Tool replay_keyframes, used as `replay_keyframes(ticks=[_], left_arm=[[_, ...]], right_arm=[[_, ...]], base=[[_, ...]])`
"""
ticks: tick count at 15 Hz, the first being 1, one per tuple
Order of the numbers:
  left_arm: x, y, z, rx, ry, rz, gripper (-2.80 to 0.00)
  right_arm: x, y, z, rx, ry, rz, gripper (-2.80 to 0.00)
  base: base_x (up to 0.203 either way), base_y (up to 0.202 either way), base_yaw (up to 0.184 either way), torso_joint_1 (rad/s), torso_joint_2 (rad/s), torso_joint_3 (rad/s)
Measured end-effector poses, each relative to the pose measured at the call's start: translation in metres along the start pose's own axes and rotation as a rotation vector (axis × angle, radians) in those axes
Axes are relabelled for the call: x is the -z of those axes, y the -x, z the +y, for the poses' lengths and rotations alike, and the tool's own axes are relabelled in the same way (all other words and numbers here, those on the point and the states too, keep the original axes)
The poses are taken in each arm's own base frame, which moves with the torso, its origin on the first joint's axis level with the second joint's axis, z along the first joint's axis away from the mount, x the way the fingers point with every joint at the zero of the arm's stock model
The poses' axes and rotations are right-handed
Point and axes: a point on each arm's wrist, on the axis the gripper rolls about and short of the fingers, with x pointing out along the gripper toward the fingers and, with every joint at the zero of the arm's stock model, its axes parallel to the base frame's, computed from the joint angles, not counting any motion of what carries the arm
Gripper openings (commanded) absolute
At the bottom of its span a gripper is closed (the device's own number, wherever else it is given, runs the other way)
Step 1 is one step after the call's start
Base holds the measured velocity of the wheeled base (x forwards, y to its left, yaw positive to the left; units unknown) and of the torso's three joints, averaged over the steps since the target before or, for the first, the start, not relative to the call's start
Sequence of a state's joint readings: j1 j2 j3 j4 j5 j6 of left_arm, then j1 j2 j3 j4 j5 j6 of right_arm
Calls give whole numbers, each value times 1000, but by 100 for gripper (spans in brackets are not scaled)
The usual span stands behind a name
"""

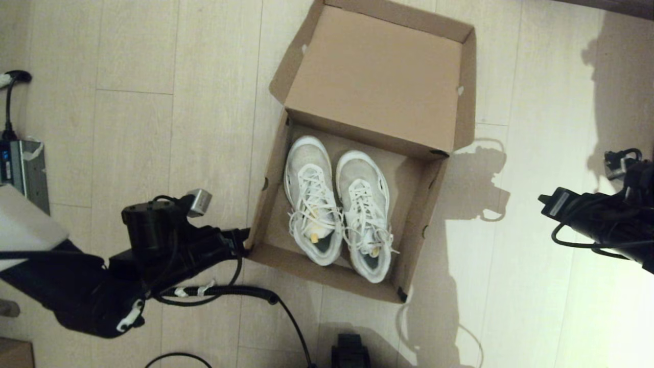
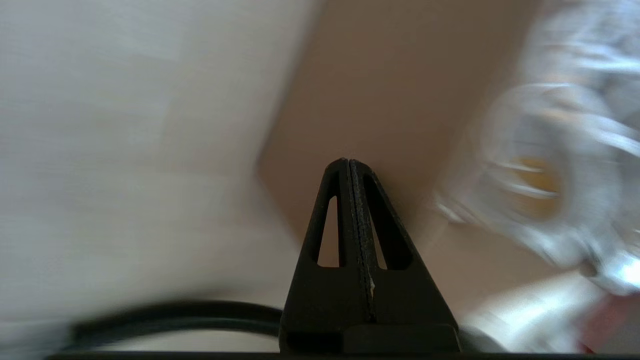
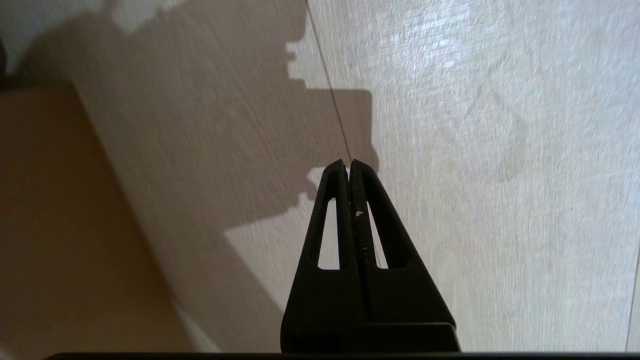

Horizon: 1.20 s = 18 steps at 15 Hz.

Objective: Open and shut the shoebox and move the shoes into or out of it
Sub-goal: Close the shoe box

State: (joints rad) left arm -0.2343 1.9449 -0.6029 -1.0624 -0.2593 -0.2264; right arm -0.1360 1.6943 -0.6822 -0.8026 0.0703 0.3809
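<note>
Head view: the shoebox (image 1: pixel 278 168) lies open on the floor, lid folded back to the far side, with the shoes (image 1: pixel 334 204) side by side inside, toes pointing far. The left hand (image 2: pixel 350 165) is closed on nothing at the box's near-left corner; the right hand (image 3: pixel 348 165), also closed and empty, is parked well to the right over bare floor. Expect light, soft mesh uppers (laces loose, liable to snag); grip at the heel collar or tongue. No legible branding or writing.

Matt cardboard shoebox (image 1: pixel 378 76); mesh shoes (image 1: pixel 337 204); wood-look floor (image 1: pixel 138 128).
</note>
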Motion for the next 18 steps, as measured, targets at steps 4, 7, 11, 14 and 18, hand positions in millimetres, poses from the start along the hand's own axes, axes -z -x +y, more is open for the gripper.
replay_keyframes(ticks=[4,7,11,14,18], left_arm=[[21,2,-50,75,21,12,-280],[16,7,-40,39,28,-12,-280],[-38,3,-8,-27,10,-199,-280],[-95,-9,16,2,-24,-356,-280],[-160,-36,29,80,-12,-557,-280]], right_arm=[[-1,1,-1,-15,0,-54,-280],[-2,-2,-1,-26,-14,-57,-280],[-31,-22,10,-134,-115,-112,-280],[-52,-47,19,-265,-138,-111,-280],[-67,-64,29,-494,-285,-15,-280]], base=[[0,0,0,0,0,0],[0,0,0,0,0,0],[0,0,0,0,0,0],[0,0,0,0,0,0],[0,0,0,0,0,0]])
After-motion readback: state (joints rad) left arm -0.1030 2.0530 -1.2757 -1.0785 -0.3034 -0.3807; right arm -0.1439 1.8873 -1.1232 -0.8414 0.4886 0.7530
